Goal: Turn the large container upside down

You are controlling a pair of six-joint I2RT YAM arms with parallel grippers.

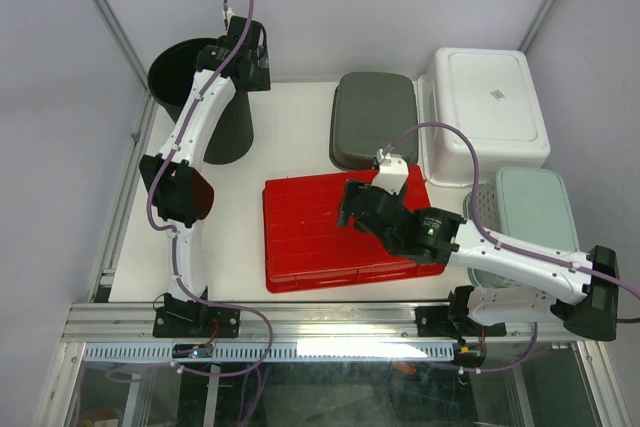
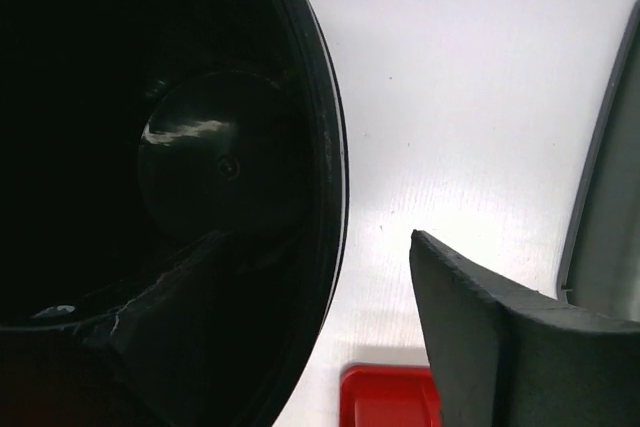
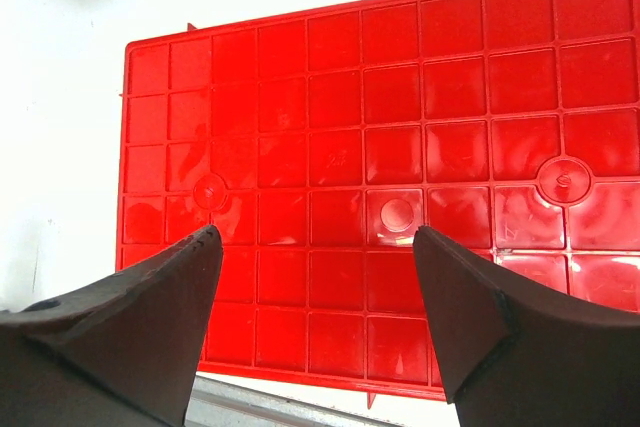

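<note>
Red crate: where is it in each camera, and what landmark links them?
Top external: red crate at table centre, partly under the right gripper.
Left wrist: crate corner at the bottom edge.
Right wrist: crate fills most of the frame.
Shared landmark: dark grey tub beyond the crate, in all three.

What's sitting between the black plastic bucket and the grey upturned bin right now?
Nothing; the top external view shows only bare white tabletop between the black plastic bucket and the grey upturned bin.

black bucket (image 2: 220,162): mostly cropped, left of red crate (image 2: 388,395)
red crate corner: under right gripper (image 1: 347,209)
left gripper (image 2: 312,247): one finger lost in dark
</note>
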